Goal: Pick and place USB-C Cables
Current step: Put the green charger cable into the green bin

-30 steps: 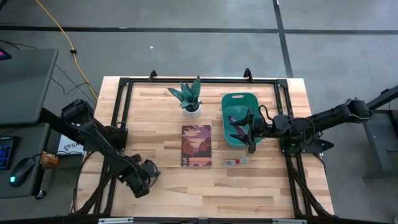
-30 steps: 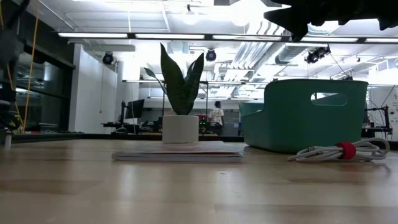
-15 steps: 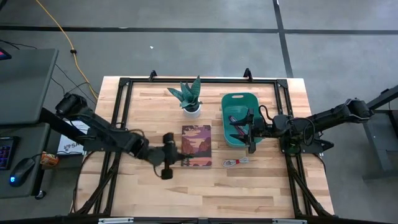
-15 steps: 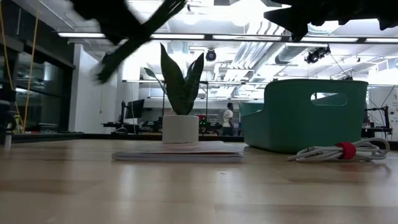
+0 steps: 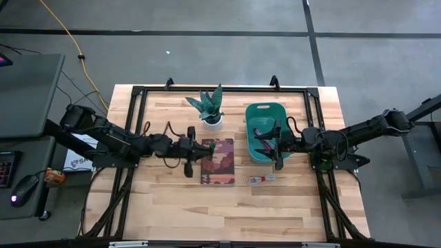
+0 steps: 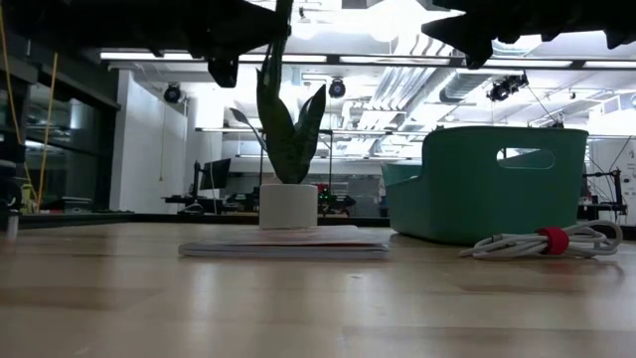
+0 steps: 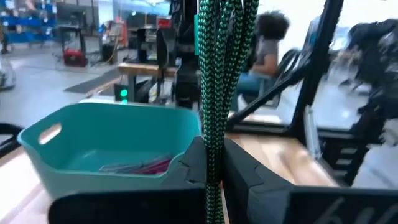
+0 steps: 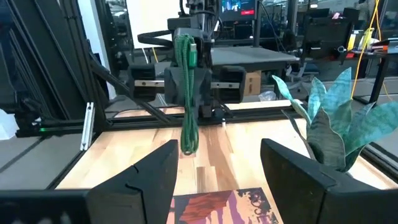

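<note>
My left gripper point(image 5: 198, 149) hovers above the left edge of the notebook, shut on a green-and-black braided cable bundle point(image 7: 214, 74), which also shows in the right wrist view as the green cable point(image 8: 185, 93). A white coiled cable with a red tie point(image 5: 260, 180) lies on the table just near of the teal bin point(image 5: 265, 131); it also shows in the low view point(image 6: 545, 242). Pink and grey cables point(image 7: 134, 166) lie inside the bin. My right gripper point(image 8: 214, 177) is open, held above the bin's near part point(image 5: 267, 145). My left gripper pinches the green cable bundle between its two fingers point(image 7: 196, 158), several strands together. The fingers reach out level toward the table's right and lie across the bundle. The bundle stands upright in the hold, and its looped lower end point(image 8: 186, 146) hangs clear above the table.
A notebook with a red landscape cover point(image 5: 218, 161) lies in the table's middle. A potted plant in a white pot point(image 5: 210, 109) stands beyond it. A black frame point(image 5: 134, 110) runs around the table's edges. Bare wood lies near and left of the notebook.
My left arm has swung up from the table's near-left corner toward the centre and the far side, carrying the green cable. It now reaches over the notebook's left edge. The right arm, the bin and the white cable have stayed put.
</note>
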{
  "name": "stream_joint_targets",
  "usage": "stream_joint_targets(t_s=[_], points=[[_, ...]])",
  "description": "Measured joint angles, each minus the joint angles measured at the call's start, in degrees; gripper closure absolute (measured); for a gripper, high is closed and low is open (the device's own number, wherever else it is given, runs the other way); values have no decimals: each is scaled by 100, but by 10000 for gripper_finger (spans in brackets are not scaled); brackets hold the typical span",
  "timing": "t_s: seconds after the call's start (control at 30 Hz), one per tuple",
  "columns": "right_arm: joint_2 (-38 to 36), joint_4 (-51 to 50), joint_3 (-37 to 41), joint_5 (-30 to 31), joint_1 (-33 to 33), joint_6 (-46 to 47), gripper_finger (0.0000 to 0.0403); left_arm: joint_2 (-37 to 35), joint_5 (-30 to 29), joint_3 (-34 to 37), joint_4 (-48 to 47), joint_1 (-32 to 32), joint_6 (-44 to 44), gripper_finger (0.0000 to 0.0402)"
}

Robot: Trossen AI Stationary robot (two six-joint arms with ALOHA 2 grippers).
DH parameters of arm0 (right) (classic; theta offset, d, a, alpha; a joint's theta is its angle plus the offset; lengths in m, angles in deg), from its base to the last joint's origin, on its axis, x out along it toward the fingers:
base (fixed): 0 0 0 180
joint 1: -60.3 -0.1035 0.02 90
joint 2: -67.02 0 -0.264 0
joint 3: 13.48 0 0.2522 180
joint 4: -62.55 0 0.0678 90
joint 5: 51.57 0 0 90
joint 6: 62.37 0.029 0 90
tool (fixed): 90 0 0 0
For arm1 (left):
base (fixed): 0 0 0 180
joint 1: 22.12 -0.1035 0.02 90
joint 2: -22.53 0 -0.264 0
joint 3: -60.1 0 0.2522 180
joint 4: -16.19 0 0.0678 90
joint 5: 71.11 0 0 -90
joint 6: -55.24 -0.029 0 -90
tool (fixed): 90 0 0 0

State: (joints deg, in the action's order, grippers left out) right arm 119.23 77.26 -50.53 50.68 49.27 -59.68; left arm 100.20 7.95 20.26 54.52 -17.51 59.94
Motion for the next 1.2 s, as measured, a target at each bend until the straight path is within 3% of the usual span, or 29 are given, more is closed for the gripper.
stream_joint_targets(t_s=[1.2], points=[[0,6,0,1,1,132,182,0,37,53,225,47,6,401]])
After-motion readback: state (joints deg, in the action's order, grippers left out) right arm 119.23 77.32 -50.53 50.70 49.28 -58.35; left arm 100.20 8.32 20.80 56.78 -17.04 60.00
